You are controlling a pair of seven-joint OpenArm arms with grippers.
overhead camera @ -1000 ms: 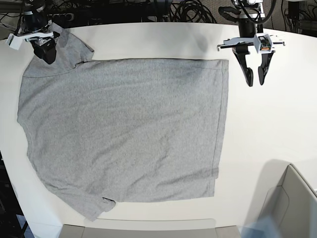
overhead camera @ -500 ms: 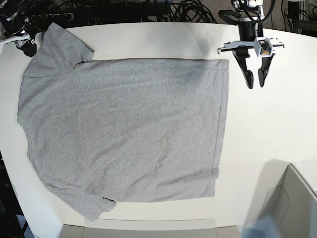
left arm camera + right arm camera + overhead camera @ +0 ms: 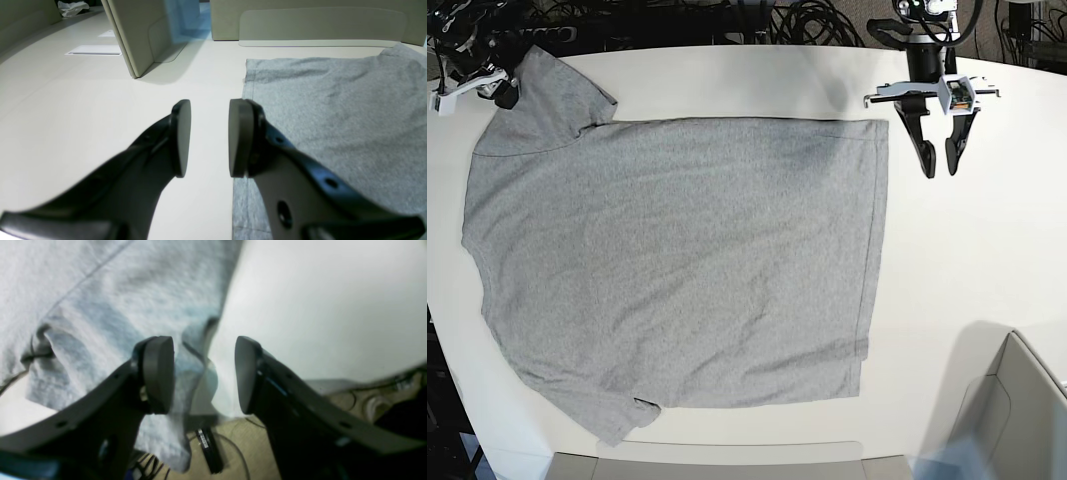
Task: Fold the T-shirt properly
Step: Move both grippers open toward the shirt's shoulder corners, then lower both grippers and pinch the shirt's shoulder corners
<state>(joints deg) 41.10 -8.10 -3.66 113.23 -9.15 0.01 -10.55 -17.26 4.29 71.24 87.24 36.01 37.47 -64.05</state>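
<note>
Sideways, the right gripper (image 3: 204, 376) has shifted off the upper sleeve toward the outer edge of the desk (image 3: 977, 260) since a second ago, having swung a touch wider in between; the left gripper (image 3: 209, 138) has hardly moved, and the T-shirt (image 3: 677, 250) lies as it did. The shirt is spread broad on the desk, plain side up, its stitched hem toward the robot's left and its sleeves toward the right. The right jaws stand apart over the edge of the near sleeve, with cloth beneath one side and bare desk beneath the other; I see no grip. The left jaws are also apart, holding nothing, near the hem corner. As for progress, I judge it to be early: the shirt is roughly laid out, but neither sleeve is neatly tucked (the far one has a small turned-over bit), the lower hem corner looks slightly uneven, and no main body fold shows. Sleeves, sides and the final fold seem to remain, probably starting with that near sleeve.
</note>
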